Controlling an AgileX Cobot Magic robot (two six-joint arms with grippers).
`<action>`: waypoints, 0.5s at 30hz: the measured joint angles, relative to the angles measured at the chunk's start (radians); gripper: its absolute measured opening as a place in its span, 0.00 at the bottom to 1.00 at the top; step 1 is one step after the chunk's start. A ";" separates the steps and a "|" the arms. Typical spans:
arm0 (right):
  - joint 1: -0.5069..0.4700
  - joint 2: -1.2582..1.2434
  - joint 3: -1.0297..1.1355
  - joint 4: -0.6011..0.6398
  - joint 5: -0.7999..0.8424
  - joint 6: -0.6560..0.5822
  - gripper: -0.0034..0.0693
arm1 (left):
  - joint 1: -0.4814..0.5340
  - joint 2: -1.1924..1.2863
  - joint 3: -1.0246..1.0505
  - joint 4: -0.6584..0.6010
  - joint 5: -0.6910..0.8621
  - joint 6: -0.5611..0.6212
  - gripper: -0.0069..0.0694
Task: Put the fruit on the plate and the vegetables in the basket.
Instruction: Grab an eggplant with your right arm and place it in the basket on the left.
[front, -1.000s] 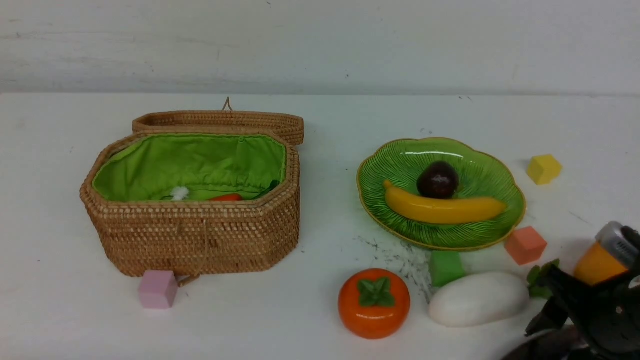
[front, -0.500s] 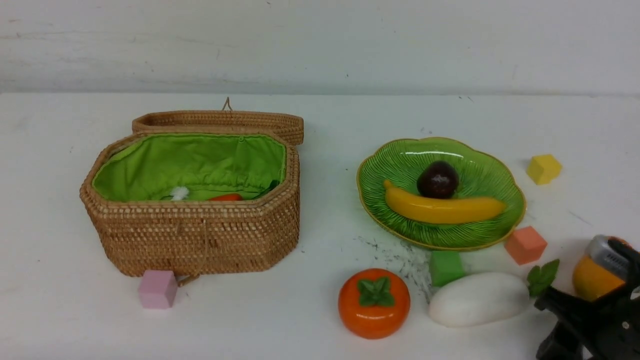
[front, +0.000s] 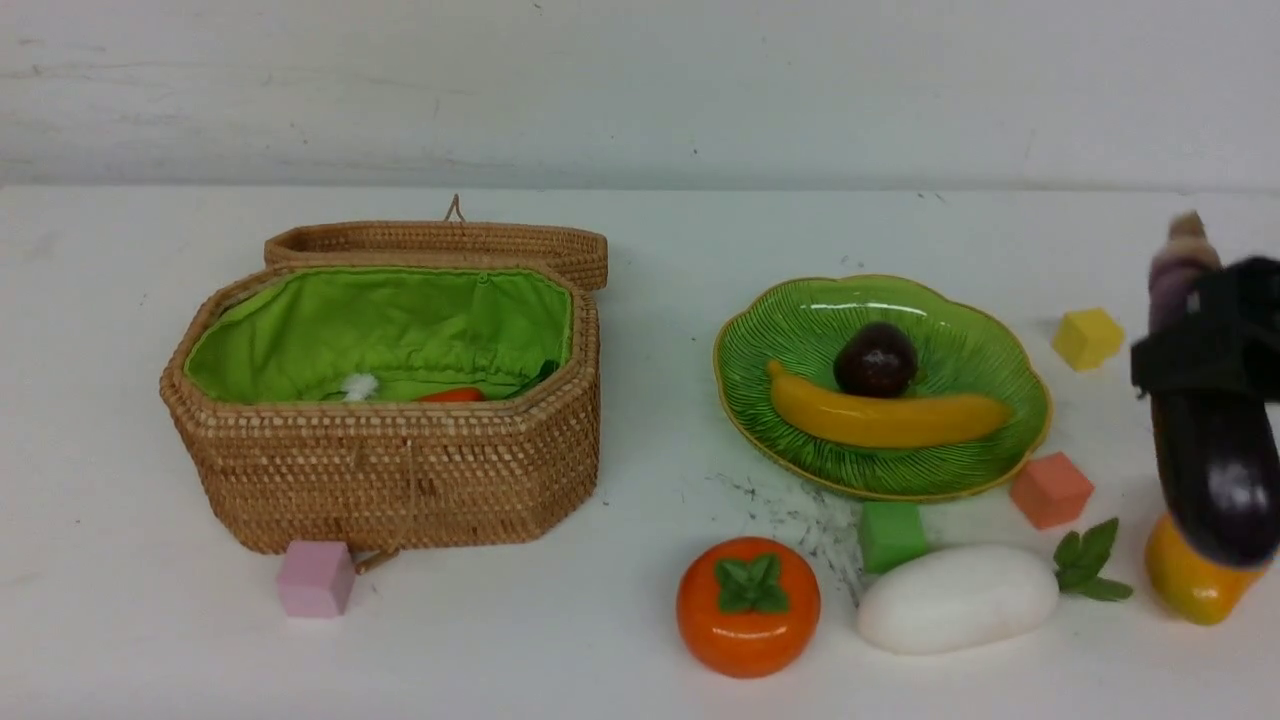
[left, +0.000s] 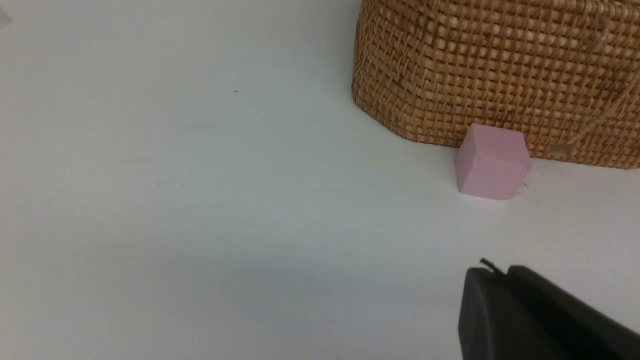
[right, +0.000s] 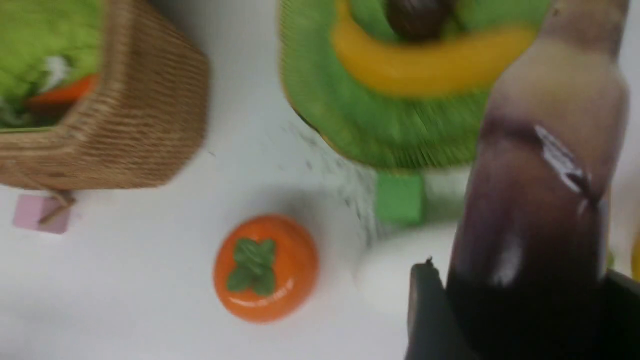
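Observation:
A long dark purple eggplant hangs nearly upright above the table at the far right, and my right gripper is shut on its upper part. The right wrist view shows the eggplant filling the space between the jaws of the right gripper. Below it lies the orange-yellow mango. The white radish and the persimmon lie at the front. The banana and a dark round fruit rest on the green plate. A red-orange pepper lies in the open basket. My left gripper is shut and empty.
A pink cube stands against the basket's front, close to the left gripper. A green cube and an orange cube sit by the plate's near edge. A yellow cube lies to the plate's right. The basket lid lies open behind.
My right gripper has closed on the eggplant and lifted it from the table's front right corner. The mango underneath is still partly hidden. Nothing else has moved.

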 joint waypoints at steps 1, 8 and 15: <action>0.024 0.028 -0.043 0.004 0.003 -0.031 0.54 | 0.000 0.000 0.000 0.000 0.000 0.000 0.14; 0.226 0.308 -0.311 0.010 0.015 -0.112 0.54 | 0.000 0.000 0.000 0.000 0.000 0.000 0.14; 0.382 0.600 -0.636 0.011 0.030 -0.171 0.54 | 0.000 0.000 0.000 0.000 0.000 0.000 0.15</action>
